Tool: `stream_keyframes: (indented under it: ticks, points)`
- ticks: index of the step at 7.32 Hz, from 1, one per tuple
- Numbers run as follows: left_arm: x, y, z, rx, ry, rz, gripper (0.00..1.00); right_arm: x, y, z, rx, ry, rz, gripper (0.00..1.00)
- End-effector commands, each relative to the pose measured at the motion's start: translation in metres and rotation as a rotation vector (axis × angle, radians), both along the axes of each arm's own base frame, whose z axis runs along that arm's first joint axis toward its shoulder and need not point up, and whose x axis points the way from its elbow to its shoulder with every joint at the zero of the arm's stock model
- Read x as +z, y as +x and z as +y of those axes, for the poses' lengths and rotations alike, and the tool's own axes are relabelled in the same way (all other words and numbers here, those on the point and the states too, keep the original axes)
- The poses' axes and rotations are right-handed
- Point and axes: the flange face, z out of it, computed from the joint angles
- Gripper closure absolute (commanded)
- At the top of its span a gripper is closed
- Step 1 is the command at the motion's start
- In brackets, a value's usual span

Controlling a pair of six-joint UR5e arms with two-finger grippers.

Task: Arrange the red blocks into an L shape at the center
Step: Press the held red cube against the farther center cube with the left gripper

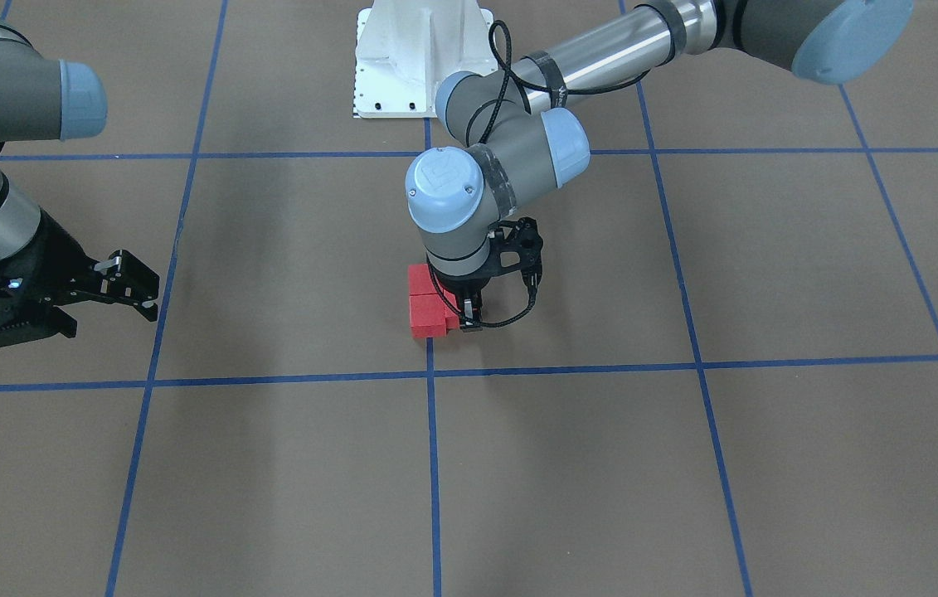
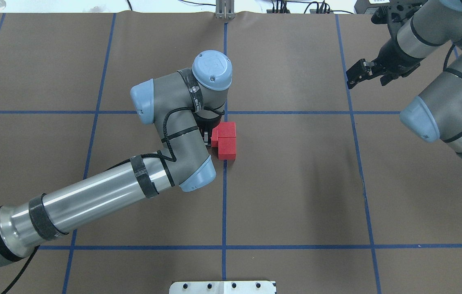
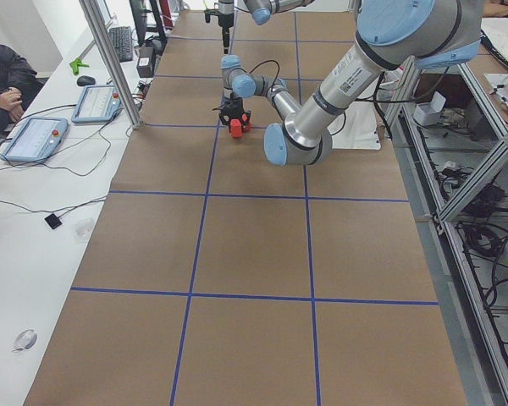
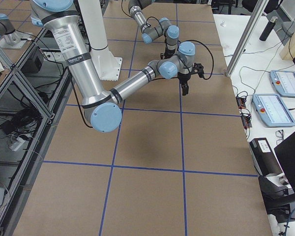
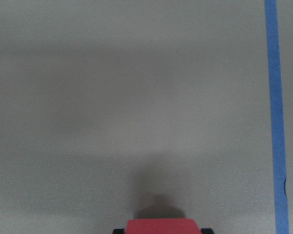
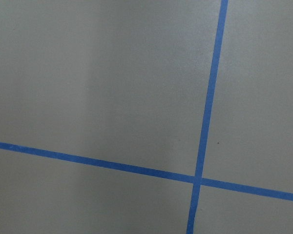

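Observation:
Three red blocks [image 2: 227, 141] sit together on the brown surface at the middle blue tape line [image 2: 224, 192]. Two lie in a row along the line. The third [image 2: 215, 139] juts out sideways toward my left arm, partly under the wrist. They also show in the front view [image 1: 426, 304] and, small, in the left side view [image 3: 235, 128]. My left gripper [image 1: 469, 320] is down at the table, shut on that third block [image 5: 161, 226]. My right gripper [image 1: 112, 317] is open and empty, far off to the side [image 2: 364, 78].
The white metal base [image 1: 402, 58] stands at the robot's edge of the table. The blue tape grid [image 6: 200, 178] covers the brown surface. An operator's bench with tablets [image 3: 34, 135] runs along the far side.

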Motion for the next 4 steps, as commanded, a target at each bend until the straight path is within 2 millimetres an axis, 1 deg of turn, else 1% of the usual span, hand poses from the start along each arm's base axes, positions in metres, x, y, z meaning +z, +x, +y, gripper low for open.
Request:
stream_keyframes:
  ticks: [1,2,3,4]
  points:
    - [0.0001,0.0001,0.0,-0.001,0.0,0.0,1.0,-0.0006,0.0001,0.0003,-0.001,0.002,-0.001,0.01]
    - [-0.0001,-0.0007,-0.0009,-0.002,0.0,0.001,1.0,-0.0006,0.0001,0.0003,-0.001,0.002,-0.001,0.01]
    - [0.0013,-0.0007,-0.0009,-0.002,-0.001,-0.001,0.86,-0.0006,0.0001,0.0003,-0.001,0.002,-0.001,0.01]
    - [0.0013,-0.0007,-0.0009,-0.001,0.0,-0.001,0.71,-0.0006,0.0001,0.0003,0.0,0.001,-0.001,0.01]
